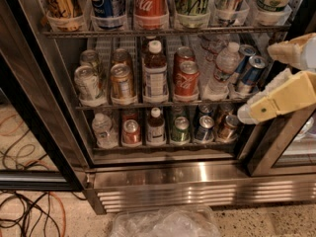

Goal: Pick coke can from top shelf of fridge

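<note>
Right of blue cans (pixel 249 69), end effector (pixel 257 83)

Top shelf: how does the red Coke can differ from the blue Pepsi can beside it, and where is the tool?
Colour: the coke can is red with white script, the Pepsi can blue. Place: the coke can stands mid top shelf, the Pepsi can one slot to its left. Both stand upright behind clear front stops. The tool is open at the right, below that shelf, touching neither.
</note>
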Robot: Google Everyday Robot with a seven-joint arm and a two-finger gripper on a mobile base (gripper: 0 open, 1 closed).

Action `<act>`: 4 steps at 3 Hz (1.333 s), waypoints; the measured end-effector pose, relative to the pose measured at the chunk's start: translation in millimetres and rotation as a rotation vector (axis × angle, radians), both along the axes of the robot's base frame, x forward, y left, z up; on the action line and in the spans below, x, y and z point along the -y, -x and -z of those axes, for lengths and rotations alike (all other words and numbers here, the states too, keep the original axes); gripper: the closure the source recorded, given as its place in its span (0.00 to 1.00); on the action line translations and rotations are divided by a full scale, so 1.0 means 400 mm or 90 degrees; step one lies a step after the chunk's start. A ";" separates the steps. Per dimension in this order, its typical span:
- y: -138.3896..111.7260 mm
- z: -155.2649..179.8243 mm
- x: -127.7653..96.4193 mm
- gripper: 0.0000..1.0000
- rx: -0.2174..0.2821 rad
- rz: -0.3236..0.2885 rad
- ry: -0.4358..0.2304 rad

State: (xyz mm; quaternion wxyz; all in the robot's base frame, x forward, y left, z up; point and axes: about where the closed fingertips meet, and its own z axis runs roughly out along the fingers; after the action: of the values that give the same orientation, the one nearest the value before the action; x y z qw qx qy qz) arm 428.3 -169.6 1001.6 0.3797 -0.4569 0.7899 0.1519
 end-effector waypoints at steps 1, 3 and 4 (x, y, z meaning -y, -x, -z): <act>-0.001 -0.019 -0.015 0.00 0.007 0.001 -0.021; -0.027 -0.009 -0.038 0.00 0.056 0.032 -0.017; -0.038 0.016 -0.082 0.00 0.124 0.053 -0.006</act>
State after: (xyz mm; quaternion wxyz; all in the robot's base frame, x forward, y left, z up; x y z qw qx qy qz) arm 443.7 -136.9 995.0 0.4627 -0.4346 0.7669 0.0943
